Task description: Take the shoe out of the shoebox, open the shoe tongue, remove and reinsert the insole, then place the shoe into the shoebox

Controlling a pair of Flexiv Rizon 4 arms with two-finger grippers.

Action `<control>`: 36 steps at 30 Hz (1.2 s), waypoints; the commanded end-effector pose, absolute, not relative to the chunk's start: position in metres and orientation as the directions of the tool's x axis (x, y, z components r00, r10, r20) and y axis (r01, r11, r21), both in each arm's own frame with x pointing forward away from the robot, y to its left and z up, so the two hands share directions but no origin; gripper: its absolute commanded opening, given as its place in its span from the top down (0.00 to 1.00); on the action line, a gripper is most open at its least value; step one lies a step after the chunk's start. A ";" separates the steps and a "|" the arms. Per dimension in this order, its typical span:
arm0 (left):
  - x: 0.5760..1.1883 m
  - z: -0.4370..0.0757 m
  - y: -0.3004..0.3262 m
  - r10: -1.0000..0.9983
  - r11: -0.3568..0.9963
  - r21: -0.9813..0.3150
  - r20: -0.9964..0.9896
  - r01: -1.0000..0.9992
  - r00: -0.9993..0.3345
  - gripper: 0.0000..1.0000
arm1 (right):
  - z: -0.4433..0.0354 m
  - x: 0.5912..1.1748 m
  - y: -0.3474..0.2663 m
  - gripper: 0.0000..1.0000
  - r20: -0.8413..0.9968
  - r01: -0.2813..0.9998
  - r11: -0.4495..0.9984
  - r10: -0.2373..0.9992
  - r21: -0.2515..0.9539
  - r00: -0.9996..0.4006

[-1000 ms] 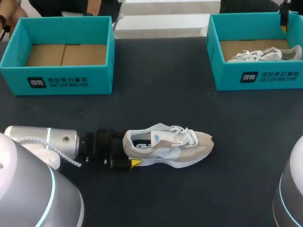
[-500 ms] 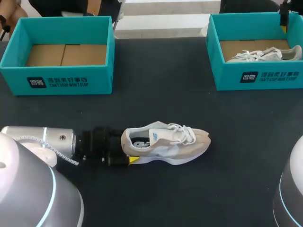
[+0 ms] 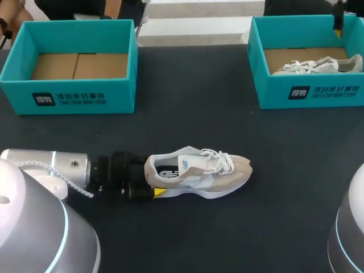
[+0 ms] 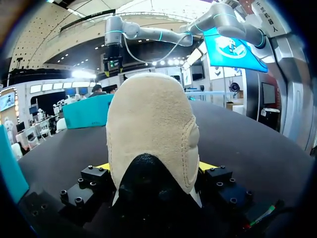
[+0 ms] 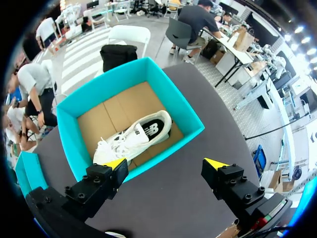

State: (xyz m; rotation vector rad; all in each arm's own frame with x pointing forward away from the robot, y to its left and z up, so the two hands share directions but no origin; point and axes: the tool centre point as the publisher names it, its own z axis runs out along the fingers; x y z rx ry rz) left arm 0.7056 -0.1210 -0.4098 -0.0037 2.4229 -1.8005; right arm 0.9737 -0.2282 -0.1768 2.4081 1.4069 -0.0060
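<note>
A beige and white sneaker (image 3: pixel 196 173) lies on its sole on the dark table, toe pointing right. My left gripper (image 3: pixel 153 182) holds its heel from the left, one yellow tip showing under the heel's near side. In the left wrist view the suede heel (image 4: pixel 148 134) fills the space between the fingers of the left gripper (image 4: pixel 154 166), with a yellow tip pressed to each side. The left teal shoebox (image 3: pixel 68 96) stands without a shoe, its cardboard floor bare. My right gripper (image 5: pixel 167 163) hangs open high above the right shoebox (image 5: pixel 74 144), holding nothing.
The right teal shoebox (image 3: pixel 307 96) at the back right holds a white sneaker (image 3: pixel 315 65), also visible as the white sneaker (image 5: pixel 133 139) from above. Dark tabletop (image 3: pixel 193 114) stretches between the two boxes and in front of the shoe.
My left arm has drawn back a little to the left, and the sneaker slid left with it. The right gripper has just started to move left.
</note>
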 end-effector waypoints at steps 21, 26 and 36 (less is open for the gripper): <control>0.705 -0.409 -0.122 -0.077 0.294 -0.953 -0.097 0.071 -0.992 1.00 | -0.263 0.850 0.003 0.00 0.059 0.985 -0.110 0.993 0.133 0.103; 0.705 -0.409 -0.122 -0.077 0.294 -0.953 -0.097 0.071 -0.992 1.00 | -0.263 0.850 0.003 0.00 0.059 0.985 -0.110 0.993 0.133 0.103; 0.705 -0.409 -0.122 -0.077 0.294 -0.953 -0.097 0.071 -0.992 1.00 | -0.263 0.850 0.003 0.00 0.059 0.985 -0.110 0.993 0.133 0.103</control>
